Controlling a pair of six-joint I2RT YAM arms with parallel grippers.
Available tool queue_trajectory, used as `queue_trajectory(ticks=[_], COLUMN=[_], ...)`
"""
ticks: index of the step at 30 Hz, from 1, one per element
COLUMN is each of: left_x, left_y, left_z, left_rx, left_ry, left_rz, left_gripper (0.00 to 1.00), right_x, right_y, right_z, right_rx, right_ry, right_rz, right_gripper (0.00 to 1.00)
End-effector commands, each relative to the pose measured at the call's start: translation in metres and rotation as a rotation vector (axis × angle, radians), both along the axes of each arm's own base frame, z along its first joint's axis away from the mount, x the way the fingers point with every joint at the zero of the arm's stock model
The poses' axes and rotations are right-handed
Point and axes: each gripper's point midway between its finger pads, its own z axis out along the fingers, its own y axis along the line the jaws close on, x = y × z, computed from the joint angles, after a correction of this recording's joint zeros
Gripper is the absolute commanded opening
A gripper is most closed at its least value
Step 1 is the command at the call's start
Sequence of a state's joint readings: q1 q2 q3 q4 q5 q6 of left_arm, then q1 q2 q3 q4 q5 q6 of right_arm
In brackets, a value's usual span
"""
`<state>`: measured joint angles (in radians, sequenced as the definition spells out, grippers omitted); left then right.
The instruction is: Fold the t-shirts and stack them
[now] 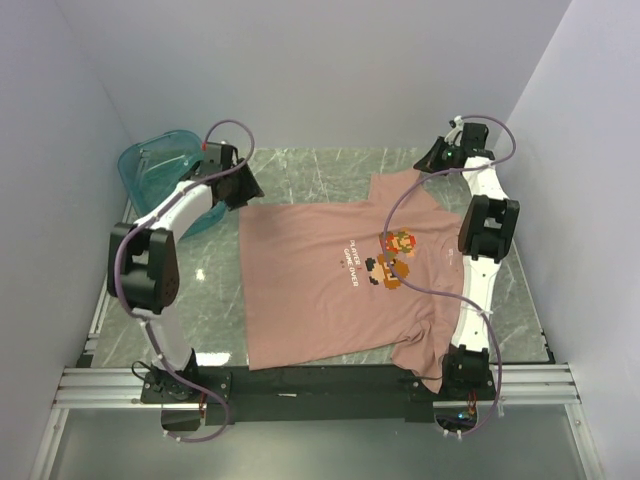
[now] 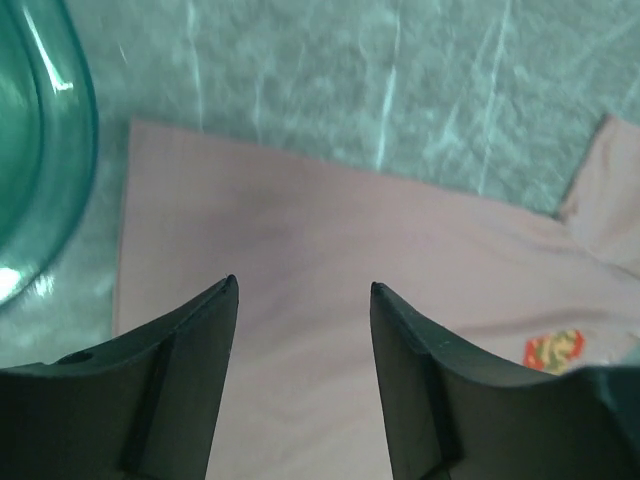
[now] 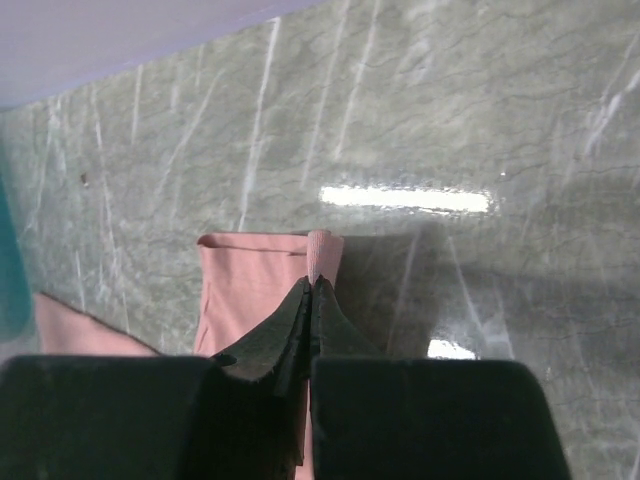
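At my far left, the translucent teal plastic tub (image 1: 160,165) stands on the grey-green marbled tabletop (image 1: 300,170), at its far left corner against the wall. My left hand (image 1: 235,185) sits just beside the tub, over the far left corner of the dusty-pink short-sleeved cotton t-shirt (image 1: 320,280). In my left wrist view the two dark fingers (image 2: 190,360) stand spread apart with only pink cloth showing below the gap between them, and I cannot tell whether their tips touch the cloth. The t-shirt lies flat and face up across the middle of the tabletop, with its hem toward the left and its collar toward the right. Its orange-brown pixel-art chest graphic (image 1: 395,258) and a line of small white text show on the upper side. The near sleeve droops over the near edge of the tabletop by the base of my right arm. At the far right, my right hand (image 3: 312,285) has its fingers pressed together, pinching the folded edge of the far sleeve. A narrow ribbed strip of pink cloth sticks out just past the fingertips, and the rest of the sleeve lies on the tabletop beneath it.
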<state>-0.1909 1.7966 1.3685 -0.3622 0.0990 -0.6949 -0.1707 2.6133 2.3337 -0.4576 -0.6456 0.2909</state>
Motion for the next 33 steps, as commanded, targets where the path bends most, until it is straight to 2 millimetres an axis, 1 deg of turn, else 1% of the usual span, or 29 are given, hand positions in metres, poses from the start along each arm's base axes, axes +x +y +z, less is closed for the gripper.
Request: queue_trajectory(ticks=[1,2,3,4,5,6,7,10,12,13,14,15,16,17,18,19,21,22,23,24,27,29,30,31,33], left_x=[0.015,0.014,0.019,0.019,0.019,0.021,0.022,0.026,0.032,0.035,0.037,0.045,0.045,0.047,0.053,0.052,0.057,0.057,0.057,0.058,0.059,0.061,0.065,0.065,0.067], left_y=[0.018,0.021,0.026,0.029,0.032,0.034,0.035,0.039,0.038,0.039,0.039,0.037,0.037,0.035,0.034,0.033,0.03,0.031,0.029,0.028,0.022,0.02,0.018,0.018,0.016], left_z=[-0.006,-0.011,-0.011,-0.021,-0.025,-0.026,-0.035,-0.044,-0.042,-0.049,-0.051,-0.045,-0.056,-0.058,-0.054,-0.062,-0.061,-0.066,-0.067,-0.068,-0.08,-0.084,-0.082,-0.09,-0.097], left_rx=[0.142,0.163,0.193,0.221,0.24,0.258,0.277,0.309,0.316,0.326,0.328,0.325,0.332,0.335,0.335,0.343,0.348,0.354,0.35,0.348,0.338,0.334,0.33,0.331,0.33], left_ry=[0.031,0.05,0.048,0.067,0.078,0.082,0.099,0.113,0.103,0.114,0.118,0.101,0.13,0.134,0.123,0.144,0.139,0.15,0.148,0.15,0.159,0.162,0.157,0.172,0.184], left_rz=[-0.005,-0.008,0.007,-0.001,-0.003,-0.002,-0.014,-0.02,-0.022,-0.027,-0.031,-0.032,-0.043,-0.048,-0.05,-0.06,-0.065,-0.068,-0.074,-0.078,-0.111,-0.119,-0.123,-0.126,-0.133], left_gripper=[0.6,0.59,0.59,0.58,0.58,0.58,0.58,0.57,0.57,0.57,0.57,0.57,0.57,0.57,0.55,0.55,0.54,0.54,0.54,0.54,0.54,0.53,0.52,0.52,0.49], right_x=[0.002,0.001,0.001,0.001,0.001,0.001,0.002,0.0,-0.001,-0.002,-0.003,-0.003,-0.005,-0.005,-0.005,-0.006,-0.006,-0.007,-0.007,-0.007,-0.01,-0.01,-0.012,-0.012,-0.015], right_y=[-0.001,-0.002,-0.007,-0.013,-0.019,-0.029,-0.038,-0.056,-0.063,-0.068,-0.069,-0.07,-0.07,-0.074,-0.075,-0.077,-0.082,-0.083,-0.084,-0.083,-0.08,-0.079,-0.078,-0.077,-0.074], right_z=[0.067,0.067,0.07,0.067,0.066,0.069,0.065,0.064,0.062,0.06,0.059,0.059,0.057,0.056,0.057,0.057,0.057,0.056,0.056,0.055,0.052,0.053,0.051,0.052,0.049], right_rx=[0.006,0.005,-0.002,-0.016,-0.031,-0.048,-0.075,-0.101,-0.122,-0.13,-0.135,-0.138,-0.141,-0.146,-0.151,-0.154,-0.169,-0.168,-0.166,-0.163,-0.155,-0.153,-0.149,-0.147,-0.141], right_ry=[-0.149,-0.148,-0.151,-0.14,-0.134,-0.136,-0.124,-0.113,-0.108,-0.102,-0.1,-0.099,-0.093,-0.091,-0.091,-0.09,-0.088,-0.087,-0.085,-0.086,-0.079,-0.083,-0.077,-0.079,-0.07], right_rz=[0.034,0.033,0.02,-0.003,-0.023,-0.051,-0.083,-0.125,-0.146,-0.151,-0.155,-0.157,-0.158,-0.166,-0.172,-0.177,-0.189,-0.191,-0.19,-0.184,-0.17,-0.163,-0.162,-0.155,-0.145], right_gripper=[0.0,0.0,0.0,0.0,0.0,0.0,0.0,0.0,0.0,0.0,0.0,0.0,0.0,0.0,0.0,0.0,0.0,0.0,0.0,0.0,0.0,0.0,0.0,0.0,0.0])
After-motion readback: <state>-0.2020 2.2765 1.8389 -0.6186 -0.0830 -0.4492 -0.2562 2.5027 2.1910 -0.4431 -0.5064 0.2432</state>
